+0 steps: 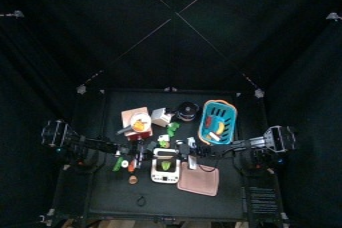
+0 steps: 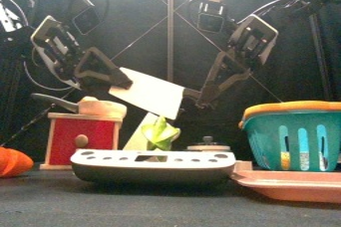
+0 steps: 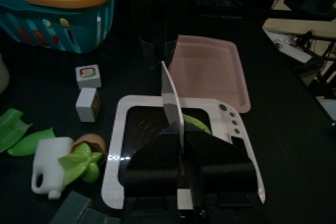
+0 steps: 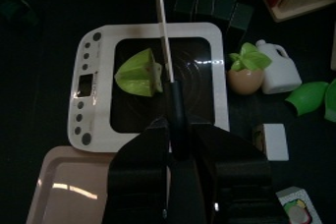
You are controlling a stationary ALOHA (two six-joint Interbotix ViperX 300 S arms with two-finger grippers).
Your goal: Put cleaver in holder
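White scale (image 2: 154, 161) sits right up front, a pink tray (image 2: 286, 179) beside it with a teal basket (image 2: 293, 136) behind, and just above the scale hangs the cleaver (image 2: 156, 98), blade tilted, up in the air between the two arms. Both have it: the left gripper (image 3: 175, 154) has its jaws pinched on the blade edge-on, and the right gripper (image 4: 171, 135) is clamped on the handle from the other side. That's the danger, I'd say: one grip on the thin flat blade, the other on the handle. If one arm pulls before the other lets go, the cleaver could twist or slip and drop onto the scale and the green star fruit (image 4: 138, 69) lying on it. The red and wooden block (image 2: 83, 131) off to the left is a box with a knob and a pan on top, and I can't make out the holder's slot from here, so a tilted blade may well jam or skid off its top. Clutter is tight too: a white bottle (image 4: 269, 66) just beside the scale could get knocked. All of it sits on a small black table (image 2: 80, 206), hemmed in by black curtains (image 1: 80, 32).
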